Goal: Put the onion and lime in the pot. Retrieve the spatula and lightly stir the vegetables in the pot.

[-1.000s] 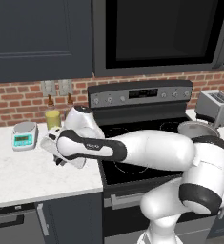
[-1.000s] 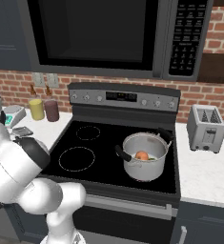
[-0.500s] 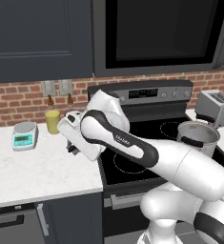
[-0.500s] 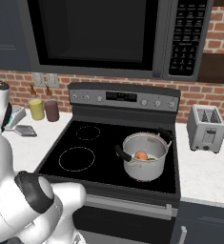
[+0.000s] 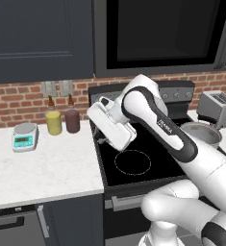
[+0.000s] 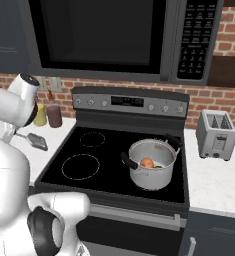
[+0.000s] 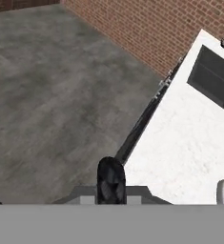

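steel pot [image 6: 151, 171] on stove, orange-tan onion [image 6: 147, 163] inside

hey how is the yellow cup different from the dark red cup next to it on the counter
The yellow cup is pale yellow, while the dark red cup is a deep maroon. The yellow cup stands nearer the small scale; the dark red cup stands nearer the stove. Both are upright, similar in size and shape, side by side against the brick wall.
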